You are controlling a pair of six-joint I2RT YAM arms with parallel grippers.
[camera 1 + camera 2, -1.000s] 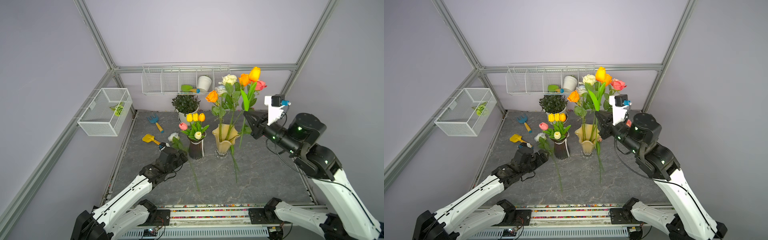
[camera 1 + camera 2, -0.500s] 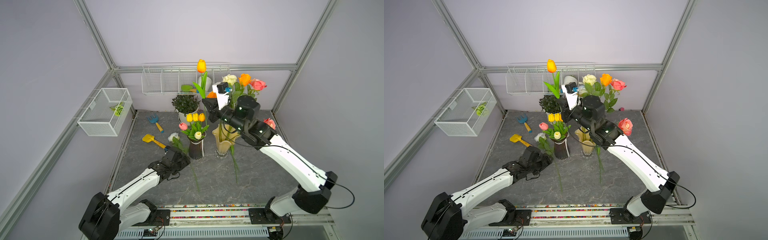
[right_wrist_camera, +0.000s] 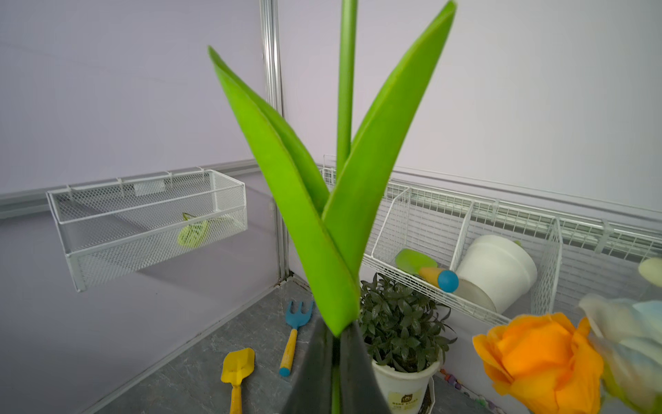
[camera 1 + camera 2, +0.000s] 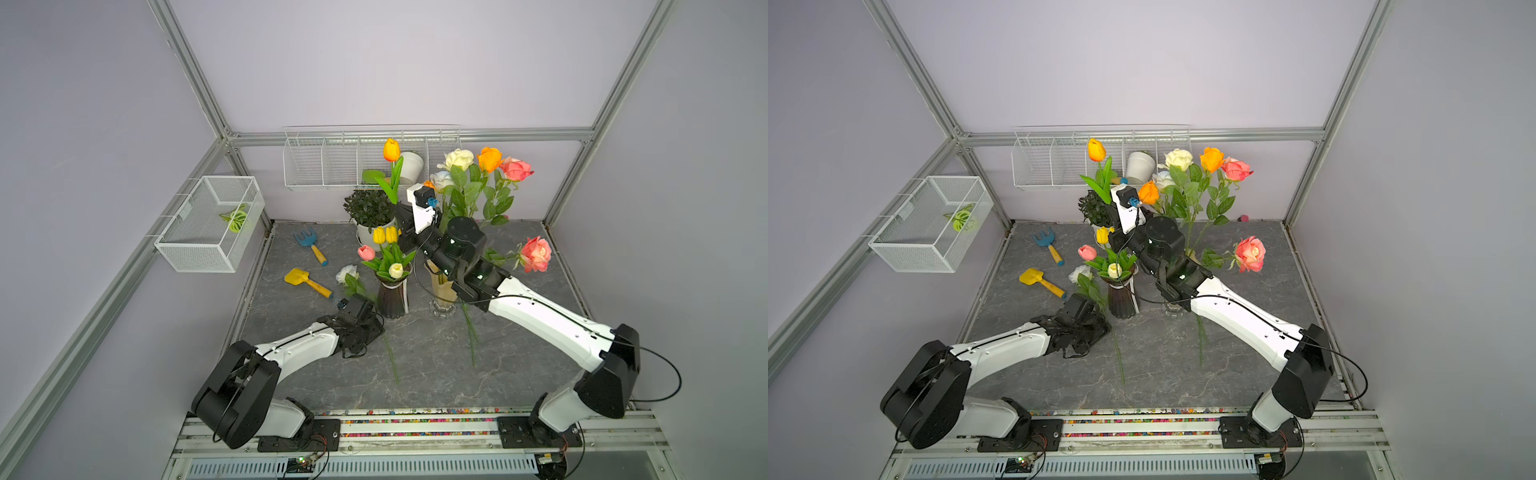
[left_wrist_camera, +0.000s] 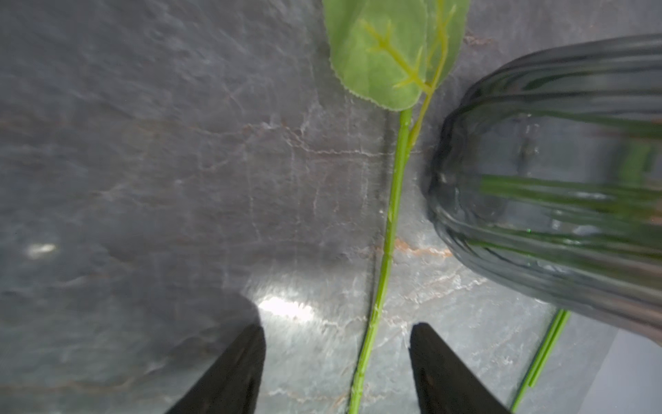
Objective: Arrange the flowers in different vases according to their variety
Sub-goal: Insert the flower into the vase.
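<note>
Two vases stand side by side on the grey table (image 4: 436,386): a dark vase (image 4: 392,297) and, just beside it on the right arm's side, a pale yellow vase (image 4: 438,286). The dark vase holds three yellow tulips (image 4: 385,235), a pink tulip (image 4: 366,252) and a cream tulip (image 4: 395,270); the pale yellow vase holds a bunch of roses (image 4: 458,159) that rise well above the dark vase. Higher than the dark vase's rim and near its yellow tulips in both top views, the right gripper (image 3: 336,333) is pinched tight on the stem of an orange tulip (image 4: 391,149), just under its two long leaves; the tulip stands upright, its bloom far above the dark vase. Low at the table beside the dark vase's foot, on the left arm's side, the left gripper (image 5: 336,325) has its jaws apart, one on each side of the thin stem of a white rose (image 4: 347,273); in the wrist view neither finger touches the stem. That stem lies flat and runs just beside the dark vase's base, and the bloom rests near the vase, toward the back wall. A pink rose (image 4: 536,253) lies beyond the pale yellow vase, well apart from the dark vase. A potted plant (image 4: 370,208) stands behind the dark vase; a yellow shovel (image 4: 297,276) and a blue rake (image 4: 306,239) lie to its left.
</note>
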